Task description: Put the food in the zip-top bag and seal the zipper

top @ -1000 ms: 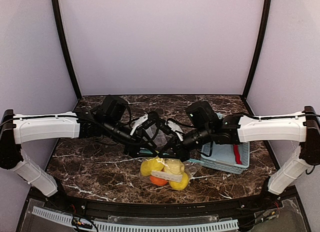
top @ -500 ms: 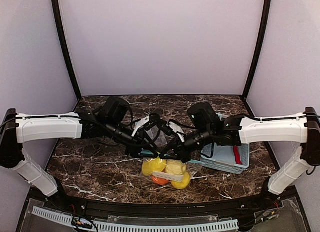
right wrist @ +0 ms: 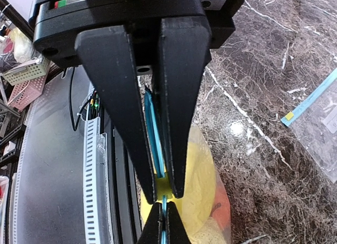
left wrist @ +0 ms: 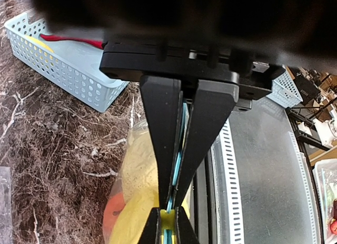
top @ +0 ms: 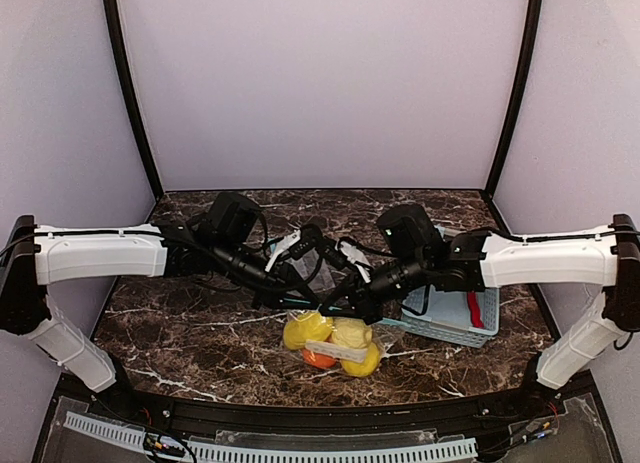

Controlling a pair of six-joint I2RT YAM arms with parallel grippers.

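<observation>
Near the middle of the table's near edge is the bag (top: 336,351), with yellow food (top: 303,330) and an orange (top: 317,361) inside. Left gripper (left wrist: 171,194) and right gripper (right wrist: 160,188) are each clamped on its blue zipper (left wrist: 178,159), tip to tip. Toward the right edge, a chili (top: 474,309) lies in the basket (top: 440,328).

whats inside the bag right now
Through the clear bag: yellow food and one orange. Overlap hides the exact count, and the left gripper and right gripper cover its zipper edge. The chili lies in the basket, not the bag.
</observation>
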